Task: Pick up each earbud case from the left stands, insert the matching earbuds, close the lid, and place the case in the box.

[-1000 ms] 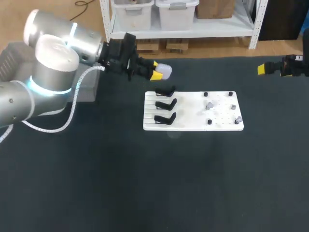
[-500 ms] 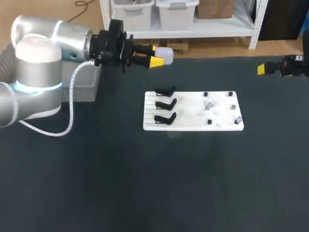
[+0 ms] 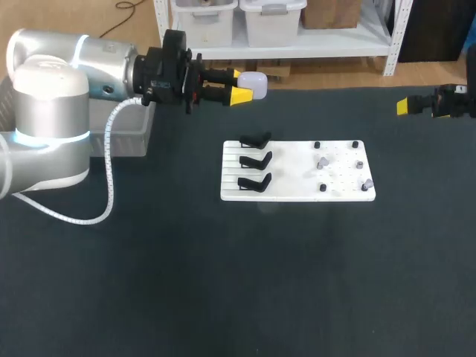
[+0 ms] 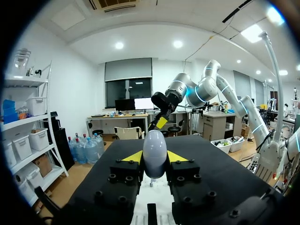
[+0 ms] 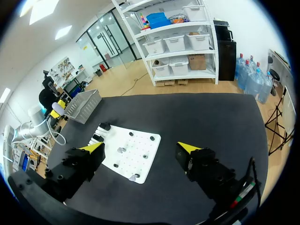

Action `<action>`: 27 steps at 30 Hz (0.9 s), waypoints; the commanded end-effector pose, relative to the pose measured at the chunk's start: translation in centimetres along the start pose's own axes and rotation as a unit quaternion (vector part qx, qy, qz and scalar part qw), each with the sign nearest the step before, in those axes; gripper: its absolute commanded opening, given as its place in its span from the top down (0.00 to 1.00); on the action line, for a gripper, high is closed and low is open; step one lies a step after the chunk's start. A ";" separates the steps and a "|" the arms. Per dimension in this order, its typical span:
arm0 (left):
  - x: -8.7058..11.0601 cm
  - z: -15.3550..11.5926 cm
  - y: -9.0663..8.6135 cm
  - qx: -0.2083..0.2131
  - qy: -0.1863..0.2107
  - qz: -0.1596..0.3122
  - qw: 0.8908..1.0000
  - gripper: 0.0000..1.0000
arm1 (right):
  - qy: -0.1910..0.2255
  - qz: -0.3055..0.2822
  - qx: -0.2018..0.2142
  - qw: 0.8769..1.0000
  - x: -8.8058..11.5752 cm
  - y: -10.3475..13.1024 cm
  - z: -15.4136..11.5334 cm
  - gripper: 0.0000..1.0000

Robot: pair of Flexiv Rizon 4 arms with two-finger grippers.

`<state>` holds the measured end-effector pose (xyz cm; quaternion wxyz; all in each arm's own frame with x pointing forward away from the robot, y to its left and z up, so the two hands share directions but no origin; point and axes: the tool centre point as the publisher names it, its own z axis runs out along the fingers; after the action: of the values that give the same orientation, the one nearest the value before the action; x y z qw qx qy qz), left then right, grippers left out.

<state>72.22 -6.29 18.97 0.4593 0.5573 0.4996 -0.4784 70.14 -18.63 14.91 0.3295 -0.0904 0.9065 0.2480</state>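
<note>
1. Earbud case (image 3: 253, 84): a smooth white case, pinched between the yellow tips of the left gripper (image 4: 154, 157), which presses on it from both sides. It is held in the air over the far edge of the table, well apart from the white board (image 3: 297, 192).
2. Right gripper (image 5: 140, 149): its fingers are spread wide with nothing between them, off at the table's far right.
3. Progress: all three black stands (image 3: 254, 160) on the board's left are bare, so this looks like the last case.
4. A few small grey earbuds (image 3: 323, 161) lie among the pegs on the board's right, so insertion likely remains.
5. Whether the lid is closed cannot be told.
6. The grey box (image 5: 83, 107) sits at the table's left edge; its contents are hidden.
7. No writing or label is readable.
</note>
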 end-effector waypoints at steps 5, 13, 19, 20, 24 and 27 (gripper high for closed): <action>0.0 0.0 -0.3 -0.012 -0.001 0.001 1.000 1.00 | 0.000 0.000 0.001 1.000 0.0 0.0 0.0 0.00; 0.3 0.8 -0.9 -0.010 -0.006 -0.004 1.000 1.00 | -0.011 -0.016 -0.013 1.000 -0.6 1.9 -0.3 0.00; 0.5 2.1 -1.2 -0.001 -0.014 -0.002 1.000 1.00 | -0.017 -0.043 -0.026 0.999 -0.4 5.8 -1.6 0.00; 0.6 2.3 -1.3 0.006 -0.015 -0.002 1.000 1.00 | -0.016 -0.045 -0.028 0.998 -0.2 6.4 -1.7 0.00; 0.8 3.1 -1.7 0.021 -0.022 -0.009 1.000 1.00 | -0.004 -0.063 -0.027 0.998 0.2 8.6 -1.9 0.00; 1.0 3.6 -2.2 0.033 -0.024 -0.013 0.999 1.00 | 0.008 -0.072 -0.033 0.997 0.6 10.2 -1.7 0.00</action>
<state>69.29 -9.15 17.91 0.4506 0.5514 0.4840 -0.5086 66.30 -11.71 18.71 0.3395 -0.1735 0.8844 0.2693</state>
